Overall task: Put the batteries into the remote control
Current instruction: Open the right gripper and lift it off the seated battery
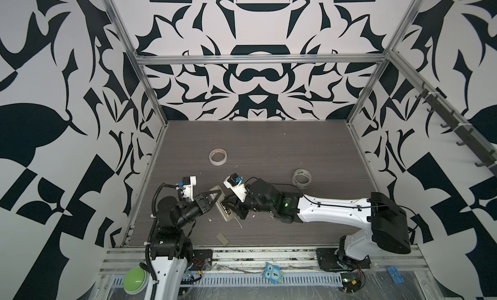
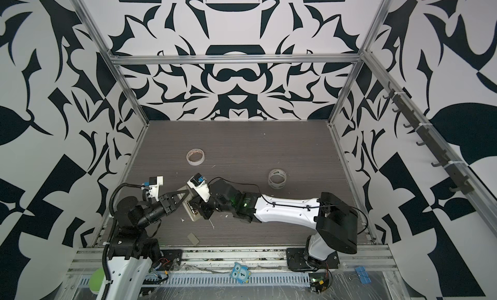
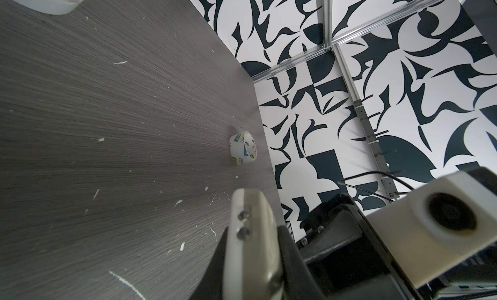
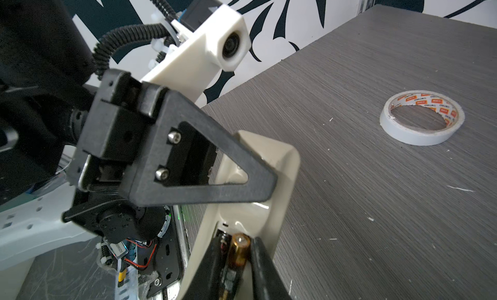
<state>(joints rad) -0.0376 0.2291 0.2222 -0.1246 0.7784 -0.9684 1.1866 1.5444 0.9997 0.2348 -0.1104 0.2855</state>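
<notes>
Subject: the remote control (image 1: 227,217) is off the desk (image 1: 269,150), raised at the near-left part of the work area, plain beige back uppermost and tilted. Its far end is the higher one. The battery compartment at the lower end is uncovered.

One battery (image 4: 239,254) sits at the mouth of that compartment, gold end showing, lying lengthwise along the remote control. A second dark shape lies beside it inside the bay; it cannot be identified with confidence.

Left gripper (image 1: 218,196): closed on the remote control, clamping it across the upper half. One triangular finger (image 4: 215,175) lies over the beige back. The wrist view confirms the body is pinched between both fingers.

Right gripper (image 4: 235,240): reaches across the middle to the open bay, its two dark fingers (image 4: 262,269) flanking the battery on either side. One finger appears to touch the battery. The battery is not clamped; the jaws stand slightly parted.

Surroundings:
- A small flat beige panel (image 1: 222,239) lies on the desk near the front edge, apart from the remote control.
- A white tape roll (image 1: 218,156) lies flat further back.
- A clear printed tape roll (image 1: 301,179) stands to the right, beyond the right arm.
- White scraps (image 1: 210,219) are scattered over the surface below the remote control.
</notes>
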